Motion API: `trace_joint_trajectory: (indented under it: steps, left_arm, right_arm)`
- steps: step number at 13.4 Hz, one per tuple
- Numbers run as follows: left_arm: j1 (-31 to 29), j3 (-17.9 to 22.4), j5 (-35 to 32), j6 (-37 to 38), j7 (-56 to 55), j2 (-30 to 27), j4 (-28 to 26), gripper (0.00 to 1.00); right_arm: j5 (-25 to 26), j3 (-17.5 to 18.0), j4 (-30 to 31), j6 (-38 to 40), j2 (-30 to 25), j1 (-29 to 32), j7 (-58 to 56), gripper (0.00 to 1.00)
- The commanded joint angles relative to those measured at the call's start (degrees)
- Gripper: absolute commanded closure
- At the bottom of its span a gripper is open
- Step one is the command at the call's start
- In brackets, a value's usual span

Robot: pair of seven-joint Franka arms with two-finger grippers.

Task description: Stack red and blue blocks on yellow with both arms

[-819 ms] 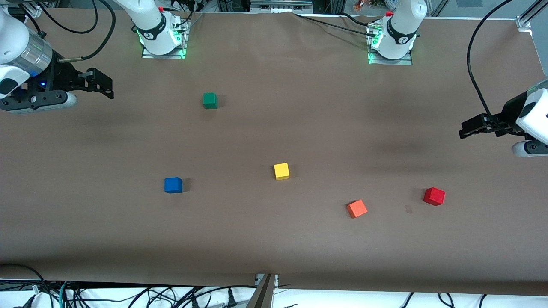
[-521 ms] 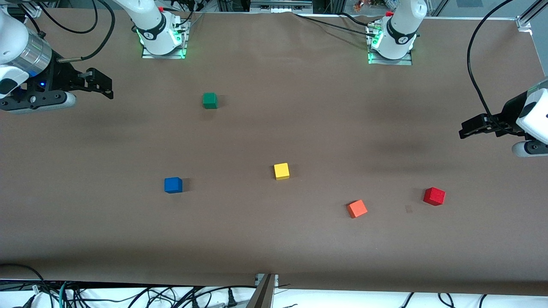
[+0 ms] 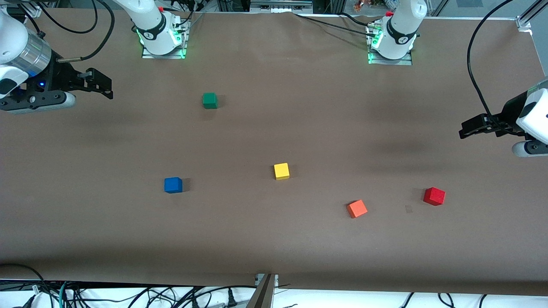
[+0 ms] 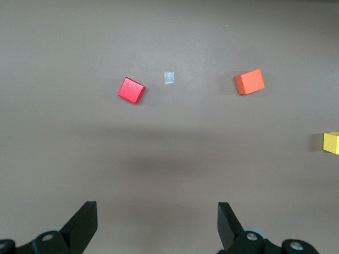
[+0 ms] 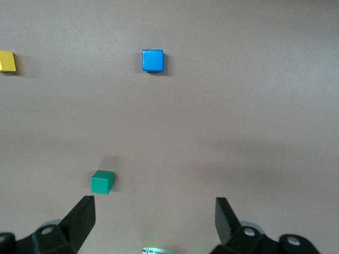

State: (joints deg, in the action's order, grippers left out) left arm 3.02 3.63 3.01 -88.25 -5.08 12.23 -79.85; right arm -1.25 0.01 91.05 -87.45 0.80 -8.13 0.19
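Nothing stacked yet. Left gripper (image 4: 156, 225) and right gripper (image 5: 153, 222) hover at opposite counter ends, jaws spread, empty. Yellow (image 3: 281, 171) mid-counter; blue (image 3: 173, 185) toward right arm's end, red (image 3: 434, 196) toward left's. Next: reach for a cube.

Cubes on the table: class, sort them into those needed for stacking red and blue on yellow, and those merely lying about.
Needed:
red cube
blue cube
yellow cube
left gripper, open
right gripper, open

Lying about:
orange cube
green cube
small clear scrap beside the red cube
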Motion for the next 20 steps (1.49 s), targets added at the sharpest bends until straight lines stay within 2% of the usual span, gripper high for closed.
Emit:
trace_joint_trajectory:
  steps: [1,5,8,15,20]
  left_arm:
    - [0.0,-0.1,-0.9,0.4,-0.2,1.0,1.8,0.0]
    - [-0.6,0.0,-1.0,0.1,0.9,2.4,1.8,0.0]
    - [-0.6,0.1,-0.8,-0.5,1.7,5.8,1.9,0.0]
    - [-0.8,0.1,-1.4,-11.4,2.5,15.2,0.9,0.0]
    - [-2.8,0.0,-1.5,-20.4,15.2,21.5,-1.4,0.0]
  right_arm:
    - [-0.2,0.6,-0.6,0.5,-0.1,0.7,0.0,0.0]
    - [-0.1,0.6,-0.6,0.5,-0.1,0.7,-0.1,0.0]
    - [-0.1,0.6,-0.6,0.5,-0.1,0.7,-0.1,0.0]
    - [-0.2,0.4,-0.6,0.4,-0.1,0.7,-0.1,0.0]
    - [-0.1,0.4,-0.6,0.4,-0.1,0.7,-0.1,0.0]
